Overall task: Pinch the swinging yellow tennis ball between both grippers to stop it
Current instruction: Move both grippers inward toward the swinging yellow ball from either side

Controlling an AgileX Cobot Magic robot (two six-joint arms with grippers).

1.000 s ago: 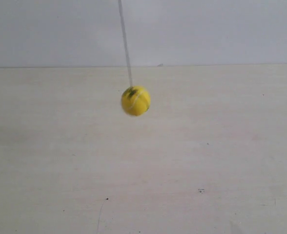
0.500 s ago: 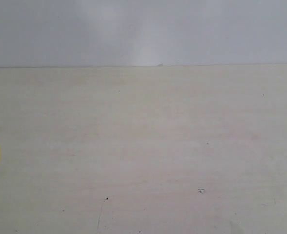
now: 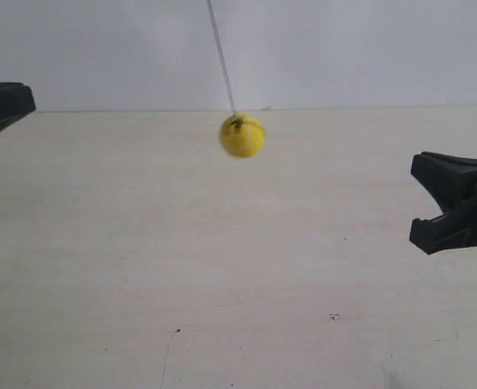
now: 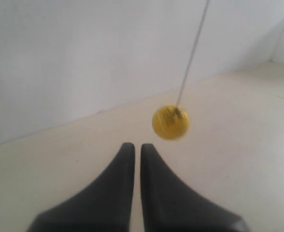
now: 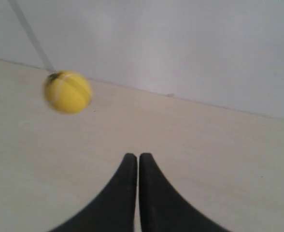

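Observation:
The yellow tennis ball (image 3: 242,135) hangs in mid-air on its thin string (image 3: 221,57), blurred by motion, over the pale table. Black grippers show at both side edges of the exterior view, one at the left (image 3: 3,101) and one at the right (image 3: 453,203); both are well apart from the ball. In the left wrist view the ball (image 4: 170,123) floats just beyond my left gripper (image 4: 134,146), whose jaws stand together with a thin slit. In the right wrist view the ball (image 5: 67,92) is ahead and off to one side of my right gripper (image 5: 134,156), also shut and holding nothing.
A pale wooden tabletop (image 3: 238,284) runs back to a plain white wall (image 3: 344,49). A few small dark specks (image 3: 334,317) mark the surface.
The ball swung from the middle out to the exterior view's left edge and is back near the middle, higher up. Both grippers have come into the exterior view from its sides.

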